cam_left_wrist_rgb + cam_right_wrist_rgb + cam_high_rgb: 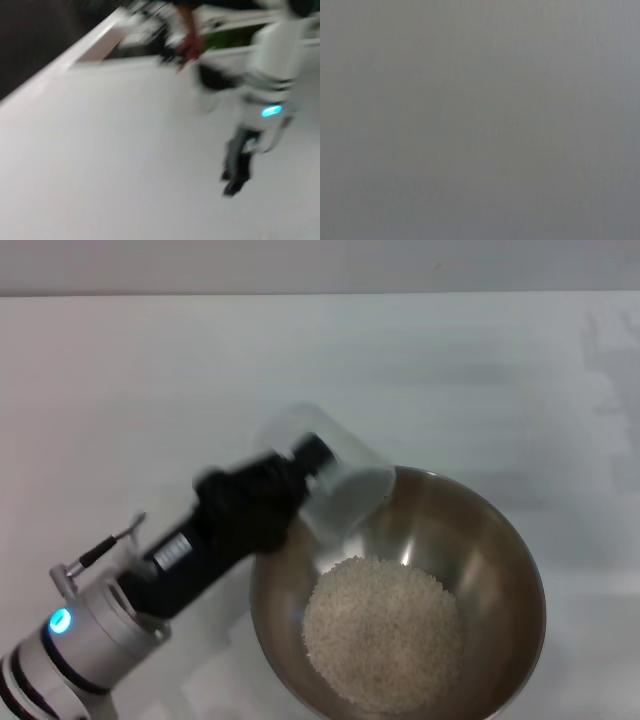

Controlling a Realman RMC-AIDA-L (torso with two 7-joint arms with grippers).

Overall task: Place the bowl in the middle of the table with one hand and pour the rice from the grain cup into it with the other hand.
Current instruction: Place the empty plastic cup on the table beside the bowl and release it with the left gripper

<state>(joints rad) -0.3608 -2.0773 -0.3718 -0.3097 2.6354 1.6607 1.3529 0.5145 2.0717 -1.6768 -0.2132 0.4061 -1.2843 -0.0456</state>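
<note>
The steel bowl (pixel 495 540) stands on the white table (pixel 150 380) at the front, right of centre. A heap of pale rice (pixel 385 630) lies in its bottom. My left gripper (pixel 308 462) is shut on the clear grain cup (pixel 345 485) and holds it tipped on its side over the bowl's left rim, mouth toward the bowl. The cup looks empty. My right arm is out of the head view. Its black gripper (pixel 236 175) shows blurred in the left wrist view, held well above the table. The right wrist view is plain grey.
The table's far edge (pixel 320 292) runs along the top of the head view. In the left wrist view a white raised border (pixel 75 55) edges the table, with blurred clutter (pixel 175 30) behind it.
</note>
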